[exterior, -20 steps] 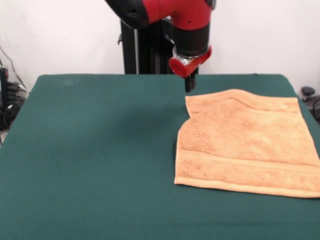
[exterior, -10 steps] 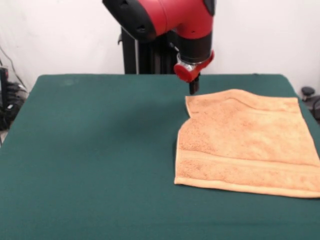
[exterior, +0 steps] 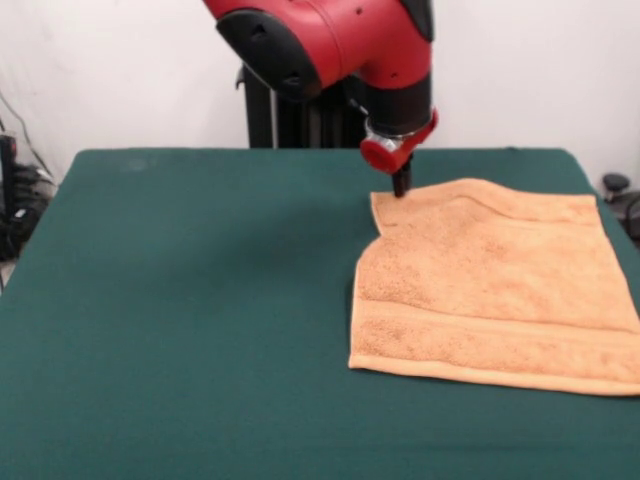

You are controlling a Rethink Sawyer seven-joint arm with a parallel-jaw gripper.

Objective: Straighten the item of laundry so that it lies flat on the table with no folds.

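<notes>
An orange-tan towel (exterior: pixel 490 285) lies on the right half of the dark green table (exterior: pixel 180 300). Its far left corner is folded inward, so the left edge steps in near the top. A woven band runs along its near edge. The towel's right end reaches the picture's edge. No tag shows. My gripper (exterior: pixel 401 188) hangs from the red arm at the towel's far left corner, its dark tip right at the towel's edge. I cannot tell from this view whether it is open or shut.
The robot's black pedestal (exterior: pixel 290 115) stands behind the table's far edge. Cables and dark gear (exterior: pixel 15 200) sit beyond the left edge, and a small black object (exterior: pixel 615 185) sits beyond the right edge.
The arm has moved to the right and a little lower, bringing the gripper from just behind the towel's far corner onto that corner's edge. The towel has not moved.
</notes>
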